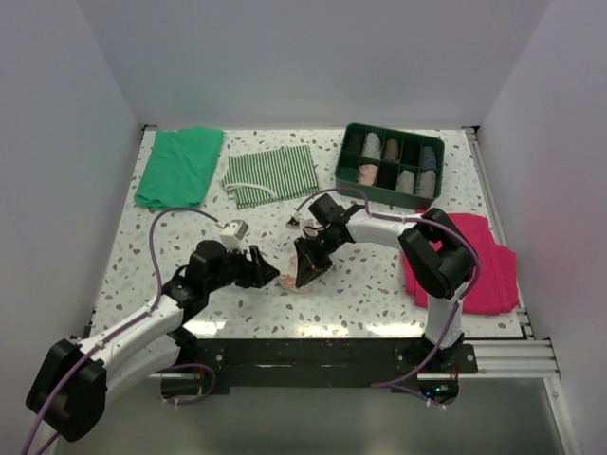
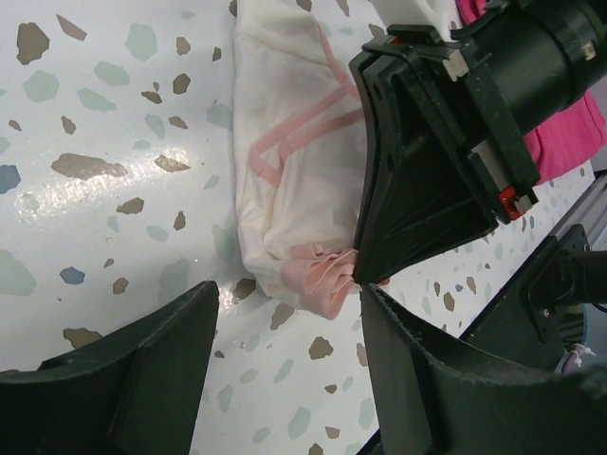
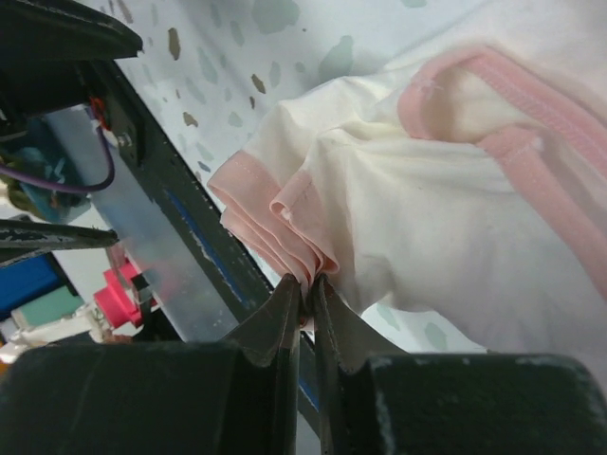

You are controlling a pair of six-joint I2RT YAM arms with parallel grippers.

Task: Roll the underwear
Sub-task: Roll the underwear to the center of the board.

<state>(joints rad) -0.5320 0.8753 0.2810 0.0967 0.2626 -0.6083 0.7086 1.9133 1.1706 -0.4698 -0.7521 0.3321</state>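
The underwear (image 2: 294, 171) is a thin pale pink garment with darker pink edging, lying bunched on the speckled table near its front middle (image 1: 290, 282). My right gripper (image 3: 308, 284) is shut on its gathered near edge, pinching several folds of the pink hem; in the top view it (image 1: 305, 275) points down at the cloth. My left gripper (image 2: 289, 327) is open and empty, its fingers (image 2: 161, 351) low over the table just left of the pinched end, apart from the cloth. It sits beside the right gripper in the top view (image 1: 266, 275).
A green organiser tray (image 1: 351, 175) with rolled garments stands at the back right. A green-and-white striped cloth (image 1: 270, 175) and a green cloth (image 1: 180, 166) lie at the back left. A bright magenta cloth (image 1: 479, 265) lies at the right. The metal table rail (image 1: 332, 355) runs along the front.
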